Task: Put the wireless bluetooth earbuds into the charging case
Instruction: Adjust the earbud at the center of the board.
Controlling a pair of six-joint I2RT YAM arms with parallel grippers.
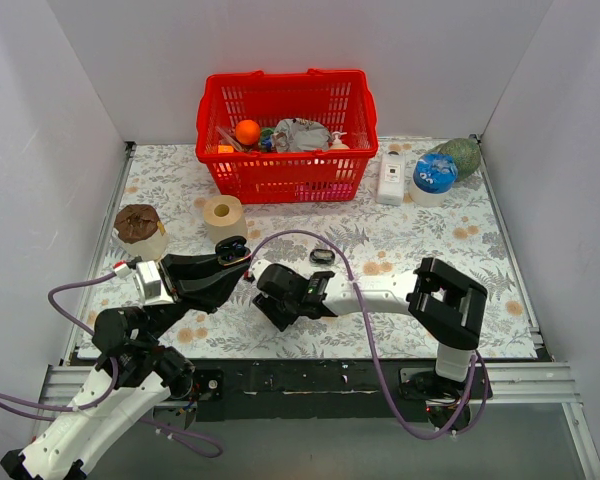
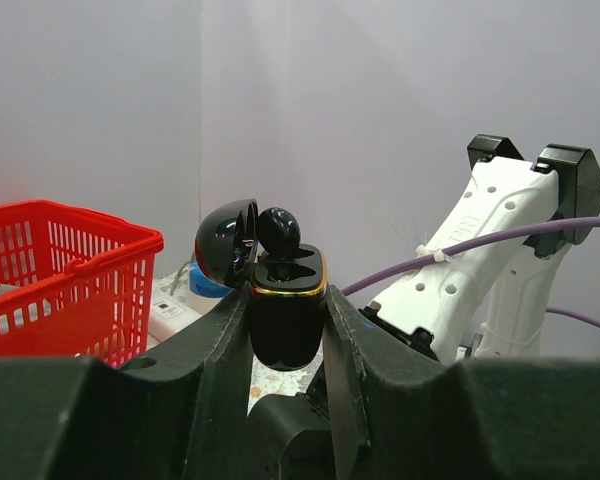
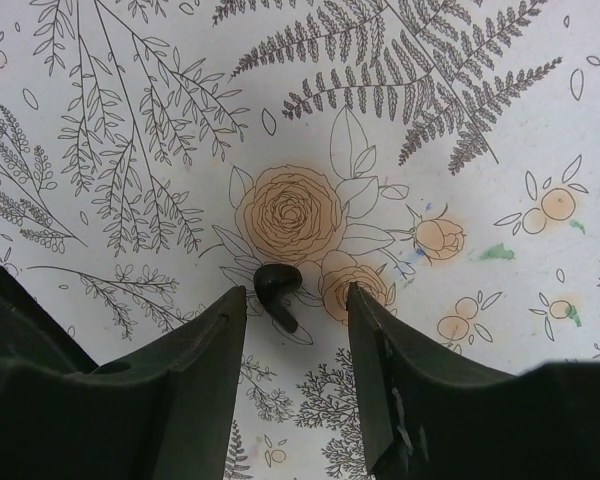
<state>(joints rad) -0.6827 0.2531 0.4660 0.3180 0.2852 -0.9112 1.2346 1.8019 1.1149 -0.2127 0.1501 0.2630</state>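
Observation:
My left gripper (image 2: 288,300) is shut on the charging case (image 2: 287,315), a glossy black oval held upright off the table with its lid (image 2: 225,240) hinged open to the left. One black earbud (image 2: 278,230) sits at the case's open top. From above, the case (image 1: 232,248) shows at the tip of the left arm. A second earbud (image 3: 277,290) lies on the floral table cover. My right gripper (image 3: 296,295) hangs open over it, the bud close to the left finger and touching neither. In the top view the right gripper (image 1: 275,300) hides this bud.
A red basket (image 1: 285,135) with several items stands at the back. A tan tape roll (image 1: 223,215) and a brown-topped object (image 1: 140,228) sit left of it. A small black oval item (image 1: 322,256) lies near the right arm. A white bottle (image 1: 390,178) and a blue-lidded jar (image 1: 435,175) stand at the back right.

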